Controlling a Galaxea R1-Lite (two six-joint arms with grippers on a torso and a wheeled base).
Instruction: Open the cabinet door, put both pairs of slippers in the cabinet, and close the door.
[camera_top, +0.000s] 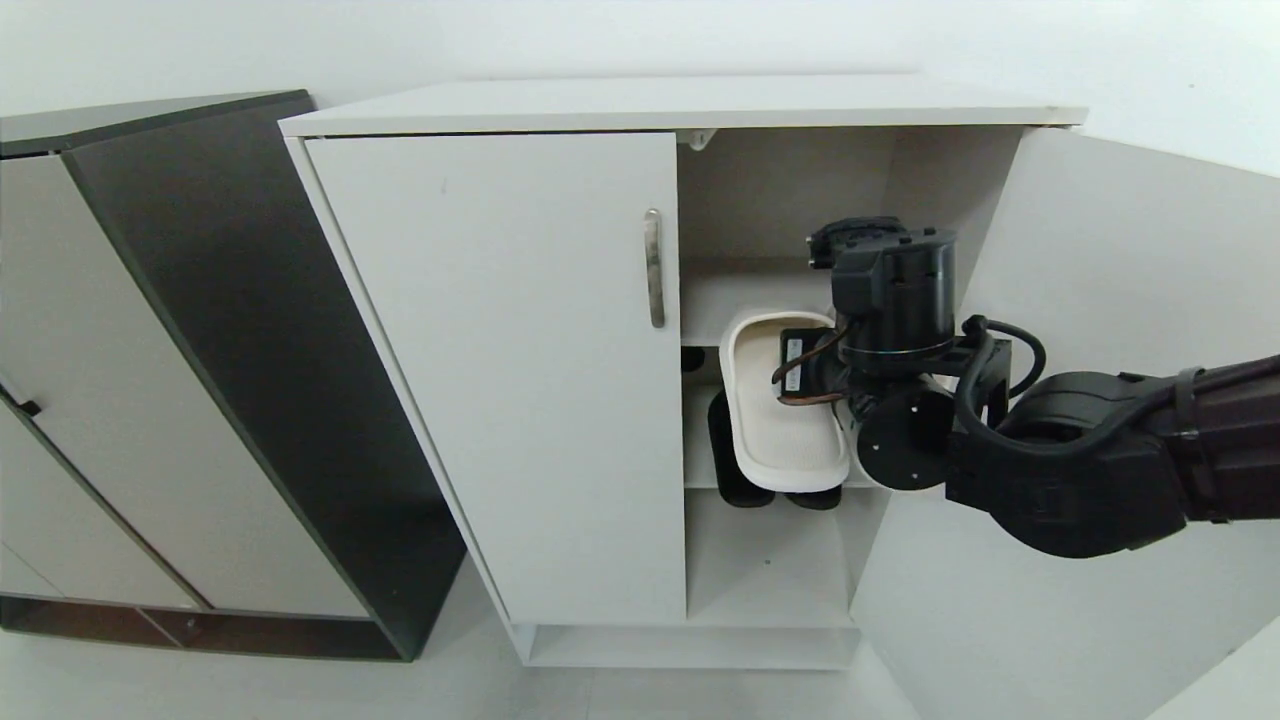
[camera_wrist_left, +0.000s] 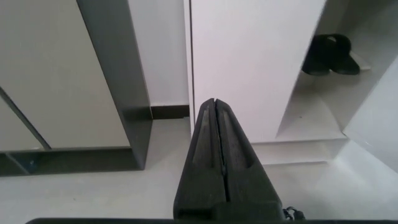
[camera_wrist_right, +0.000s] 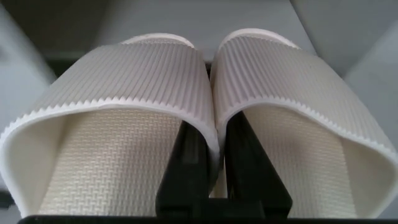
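The white cabinet (camera_top: 660, 105) has its left door (camera_top: 500, 370) closed and its right door (camera_top: 1100, 300) swung wide open. My right gripper (camera_wrist_right: 214, 168) is shut on the pair of white slippers (camera_wrist_right: 124, 93), pinching their inner walls together. In the head view the white slippers (camera_top: 780, 420) are inside the cabinet's right half at middle-shelf height, with the right wrist (camera_top: 890, 300) in front of them. A pair of black slippers (camera_top: 735, 470) lies on the shelf just beneath, also the black slippers (camera_wrist_left: 333, 53). My left gripper (camera_wrist_left: 215, 109) is shut on nothing, low above the floor before the closed door.
A dark grey cabinet (camera_top: 250, 350) stands close against the white cabinet's left side. The closed door carries a metal handle (camera_top: 653, 268). The bottom compartment (camera_top: 765, 560) under the black slippers holds nothing. Pale floor (camera_wrist_left: 124, 186) lies in front.
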